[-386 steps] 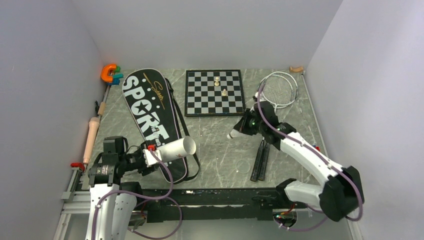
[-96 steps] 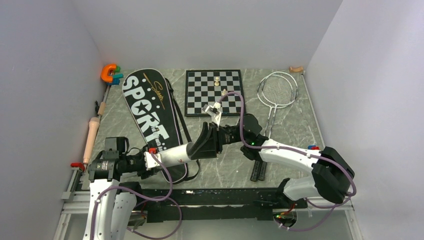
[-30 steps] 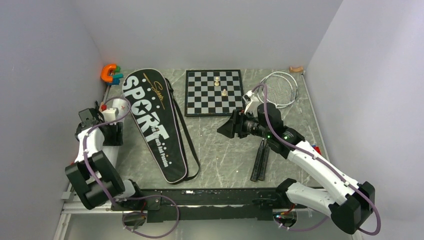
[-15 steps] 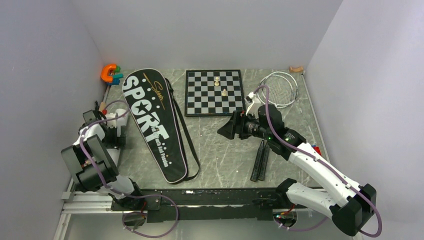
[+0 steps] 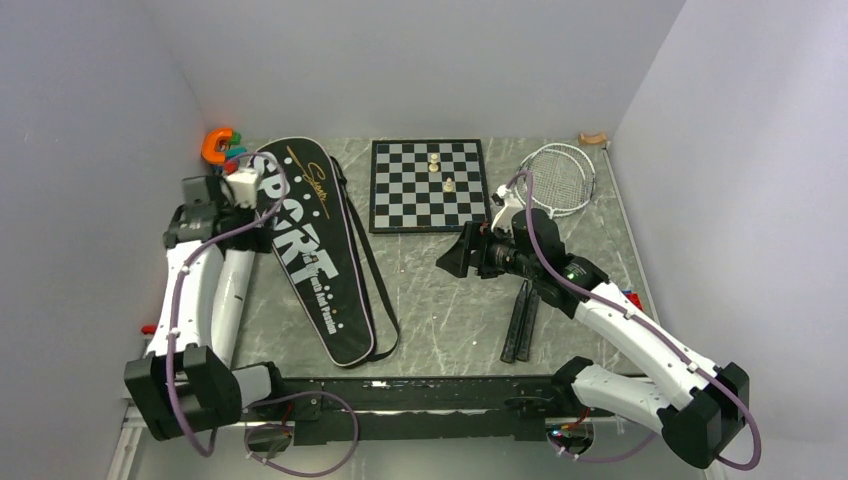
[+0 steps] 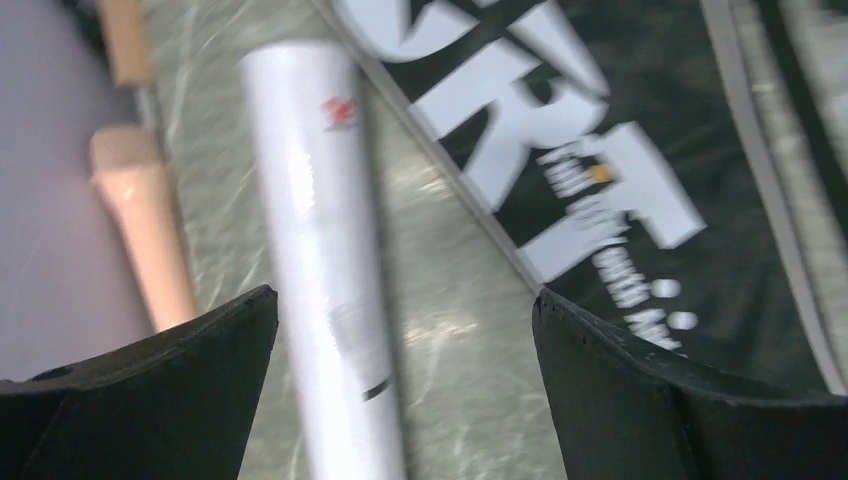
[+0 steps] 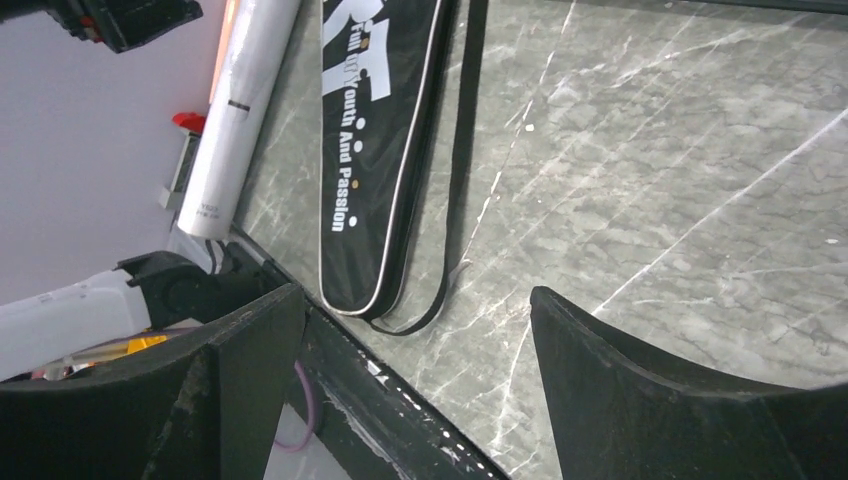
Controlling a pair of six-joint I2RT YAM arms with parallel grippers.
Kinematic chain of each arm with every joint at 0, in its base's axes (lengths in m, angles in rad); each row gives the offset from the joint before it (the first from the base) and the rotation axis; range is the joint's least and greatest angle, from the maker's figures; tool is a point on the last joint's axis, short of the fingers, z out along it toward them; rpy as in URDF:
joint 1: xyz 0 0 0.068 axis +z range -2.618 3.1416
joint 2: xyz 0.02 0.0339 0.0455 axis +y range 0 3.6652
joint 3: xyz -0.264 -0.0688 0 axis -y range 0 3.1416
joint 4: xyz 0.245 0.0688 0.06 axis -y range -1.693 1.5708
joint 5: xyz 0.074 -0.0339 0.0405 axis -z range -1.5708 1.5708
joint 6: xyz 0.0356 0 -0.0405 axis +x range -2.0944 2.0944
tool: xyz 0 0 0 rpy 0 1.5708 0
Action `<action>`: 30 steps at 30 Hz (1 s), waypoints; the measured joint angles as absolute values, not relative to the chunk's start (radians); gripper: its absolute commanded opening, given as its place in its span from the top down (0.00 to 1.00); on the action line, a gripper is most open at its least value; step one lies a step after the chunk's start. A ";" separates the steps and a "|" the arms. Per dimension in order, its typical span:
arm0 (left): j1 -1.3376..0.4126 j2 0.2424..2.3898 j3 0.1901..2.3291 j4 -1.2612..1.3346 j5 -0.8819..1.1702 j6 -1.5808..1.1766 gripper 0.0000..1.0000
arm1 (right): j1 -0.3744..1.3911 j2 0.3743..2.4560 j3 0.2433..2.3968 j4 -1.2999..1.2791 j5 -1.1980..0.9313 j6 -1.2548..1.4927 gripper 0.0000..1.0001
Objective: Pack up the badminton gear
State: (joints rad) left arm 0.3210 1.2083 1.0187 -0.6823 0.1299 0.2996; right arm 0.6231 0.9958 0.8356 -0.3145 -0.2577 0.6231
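Observation:
The long white tube point(image 6: 315, 200) lies flat on the table between the bag and the left wall, also seen as tube point(image 5: 233, 295) and tube point(image 7: 240, 110). My left gripper point(image 6: 403, 300) hovers open above it, touching nothing; from above this left gripper point(image 5: 258, 235) sits by the bag's upper left. The black SPORT bag point(image 5: 310, 250) lies closed. Two silver-headed rackets point(image 5: 558, 178) rest at the back right, with their black handles point(image 5: 520, 325) pointing toward me. Over the middle of the table, my right gripper point(image 5: 452, 258) stands open and empty, its jaws point(image 7: 415, 295) wide apart.
A chessboard point(image 5: 428, 185) with two pieces lies at the back centre. A beige wooden rod point(image 6: 150, 220) lies along the left wall beside the tube. An orange and green object point(image 5: 220, 147) sits in the back left corner. A small wooden piece point(image 5: 593, 138) is at the back right.
My left gripper has opened wide and its arm has stretched toward the back along the bag's left side, leaving the tube on the table. The right gripper has opened wider and barely moved.

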 measured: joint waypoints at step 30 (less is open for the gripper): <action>-0.325 1.909 1.363 -0.623 -0.044 0.005 0.05 | 0.596 1.037 0.840 -0.336 -0.160 0.620 0.16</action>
